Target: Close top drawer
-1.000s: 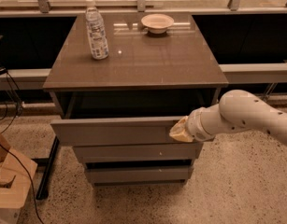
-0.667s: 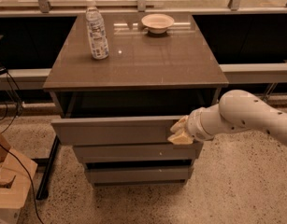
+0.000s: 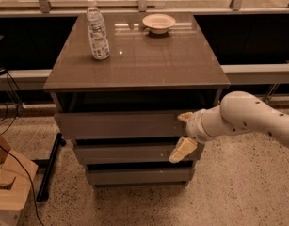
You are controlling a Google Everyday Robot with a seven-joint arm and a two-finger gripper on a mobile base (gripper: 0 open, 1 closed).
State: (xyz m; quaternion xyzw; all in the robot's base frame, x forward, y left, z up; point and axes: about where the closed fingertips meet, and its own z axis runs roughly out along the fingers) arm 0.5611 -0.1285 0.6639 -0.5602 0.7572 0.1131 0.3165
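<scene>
The top drawer (image 3: pixel 118 125) is the tallest grey front of the cabinet, just under the brown top. It stands out a little from the cabinet, with a dark gap above its front. My gripper (image 3: pixel 182 133), on the white arm coming in from the right, is against the right end of the drawer front. Its pale fingers are spread, one fingertip (image 3: pixel 184 117) near the front's upper edge and the other over the middle drawer. It holds nothing.
On the cabinet top (image 3: pixel 148 60) stand a plastic water bottle (image 3: pixel 97 29) at the back left and a white bowl (image 3: pixel 158 22) at the back. Two lower drawer fronts (image 3: pixel 130 153) sit below. A cardboard box (image 3: pixel 10 185) and a black pole (image 3: pixel 49 168) lie at the left on the floor.
The top drawer's front has moved back toward the cabinet, and my gripper has opened wider at its right end.
</scene>
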